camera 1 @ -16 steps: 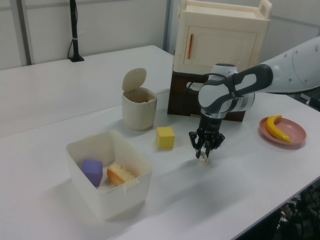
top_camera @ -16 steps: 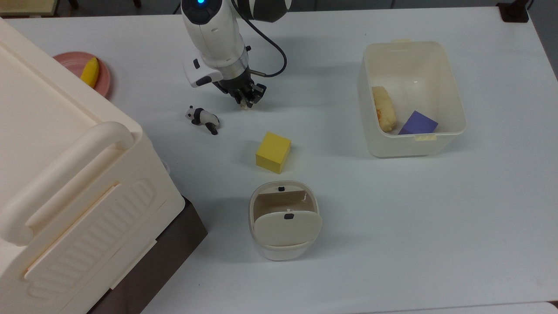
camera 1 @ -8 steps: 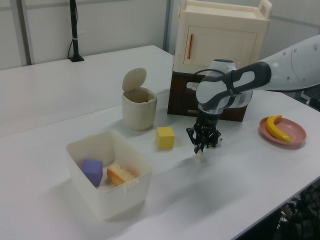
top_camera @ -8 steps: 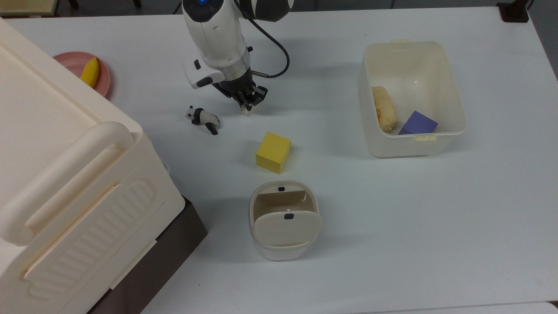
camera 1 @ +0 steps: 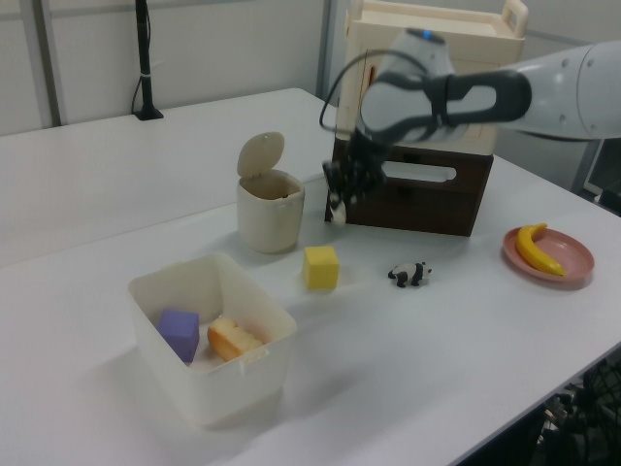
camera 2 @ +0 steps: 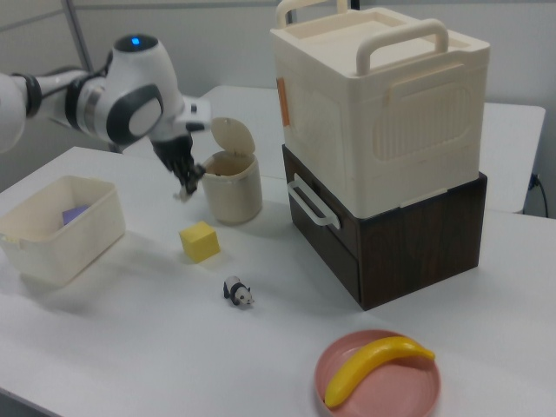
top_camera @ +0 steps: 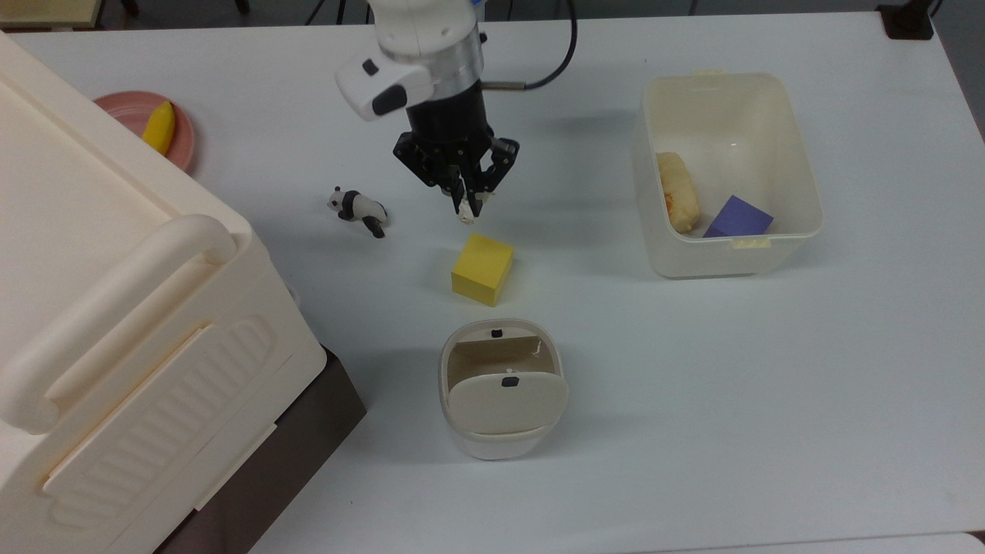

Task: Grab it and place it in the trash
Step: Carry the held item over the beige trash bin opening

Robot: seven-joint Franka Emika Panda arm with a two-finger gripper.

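carrying the paper wad (top_camera: 467,218), pinched between closed fingers (top_camera: 460,201), above the counter (top_camera: 692,369) beside the yellow cube (top_camera: 482,268); next, moving over the bin (top_camera: 502,388) and releasing.

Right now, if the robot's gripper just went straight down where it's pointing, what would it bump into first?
Probably the bare table, or the near top edge of the yellow cube. The gripper, pinching the paper wad, points down just beside the cube; depth is hard to judge.
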